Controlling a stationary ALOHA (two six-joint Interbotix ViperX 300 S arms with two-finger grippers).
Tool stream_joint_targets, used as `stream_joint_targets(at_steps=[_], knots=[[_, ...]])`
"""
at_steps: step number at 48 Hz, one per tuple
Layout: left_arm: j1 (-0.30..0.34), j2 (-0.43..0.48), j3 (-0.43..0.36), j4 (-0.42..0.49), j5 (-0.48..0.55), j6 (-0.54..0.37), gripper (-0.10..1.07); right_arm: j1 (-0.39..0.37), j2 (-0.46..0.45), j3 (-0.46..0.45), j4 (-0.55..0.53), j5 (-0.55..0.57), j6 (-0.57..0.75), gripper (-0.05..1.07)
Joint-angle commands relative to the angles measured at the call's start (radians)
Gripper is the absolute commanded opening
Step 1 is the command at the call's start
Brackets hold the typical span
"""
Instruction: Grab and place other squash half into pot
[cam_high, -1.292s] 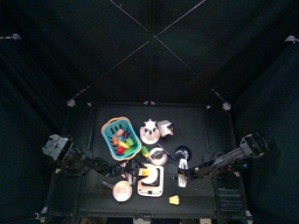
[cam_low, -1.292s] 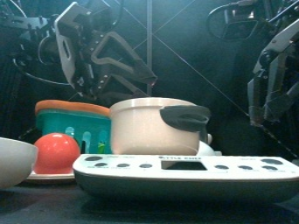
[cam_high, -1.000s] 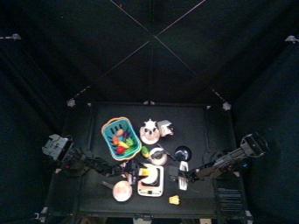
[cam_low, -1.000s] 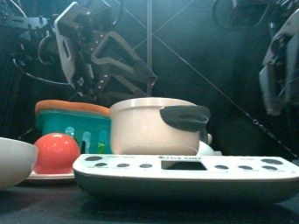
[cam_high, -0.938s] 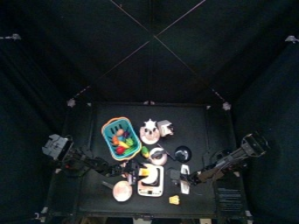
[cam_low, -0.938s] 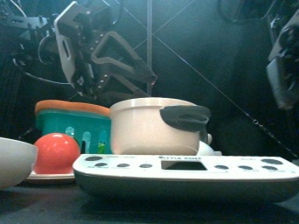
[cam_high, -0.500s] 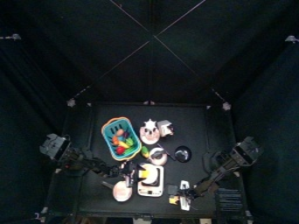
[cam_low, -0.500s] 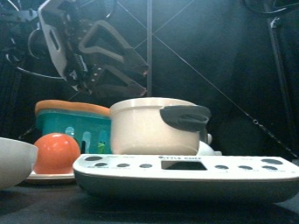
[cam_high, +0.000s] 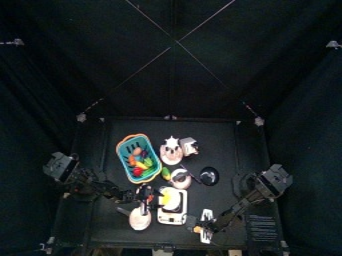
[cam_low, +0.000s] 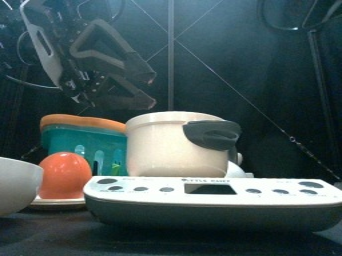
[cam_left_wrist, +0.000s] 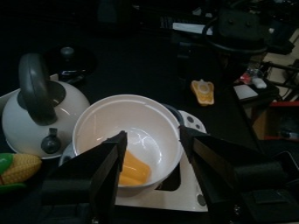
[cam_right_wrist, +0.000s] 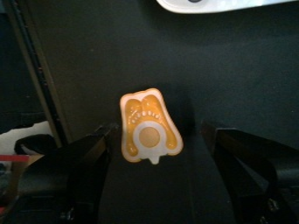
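The other squash half (cam_right_wrist: 149, 128), a small pale-yellow wedge, lies on the black table near its front edge. It also shows in the left wrist view (cam_left_wrist: 202, 91). My right gripper (cam_right_wrist: 158, 164) hangs open right above it, one jaw on each side, not touching; in the top view the right gripper (cam_high: 205, 231) is at the front right. My left gripper (cam_left_wrist: 163, 162) is open and empty above a deep white bowl (cam_left_wrist: 131, 140) that holds a yellow-orange piece (cam_left_wrist: 135, 170). In the top view the left gripper (cam_high: 134, 203) is at the front left.
A white pot with a black handle (cam_low: 181, 140) stands mid-table. The orange-rimmed basket (cam_high: 136, 158) of coloured items stands left of it. A white flat appliance (cam_low: 207, 200) lies along the front. An orange-red ball (cam_low: 63, 175) sits on a plate at the left.
My right arm has swung toward the table's front edge, out of the front view, and now hangs over the squash half. My left arm has drifted left and upward.
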Motion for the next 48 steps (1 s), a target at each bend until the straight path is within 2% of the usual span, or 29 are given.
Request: stream_joint_targets(at_steps=[1,8,24,35,40,48], knots=[[-0.003,-0.025,0.0,0.003,-0.006,0.0,0.88,0.006,-0.006,-0.02,0.002,-0.006,-0.002,1.03],[-0.011,-0.032,0.014,-0.021,-0.006,-0.002,0.88,0.009,0.017,-0.02,0.002,-0.003,-0.002,1.03],[-0.034,-0.049,0.035,-0.029,0.0,-0.002,0.87,0.003,0.009,-0.026,-0.017,0.015,-0.005,1.03],[-0.046,-0.075,0.058,-0.08,0.0,-0.002,0.87,0.003,0.009,-0.029,-0.034,0.017,-0.005,1.01],[-0.048,-0.077,0.061,-0.086,0.0,0.0,0.87,0.003,0.012,-0.028,-0.038,0.017,-0.005,0.91],[-0.048,-0.077,0.061,-0.086,0.0,0.0,0.87,0.0,0.009,-0.032,-0.052,0.04,-0.006,0.64]])
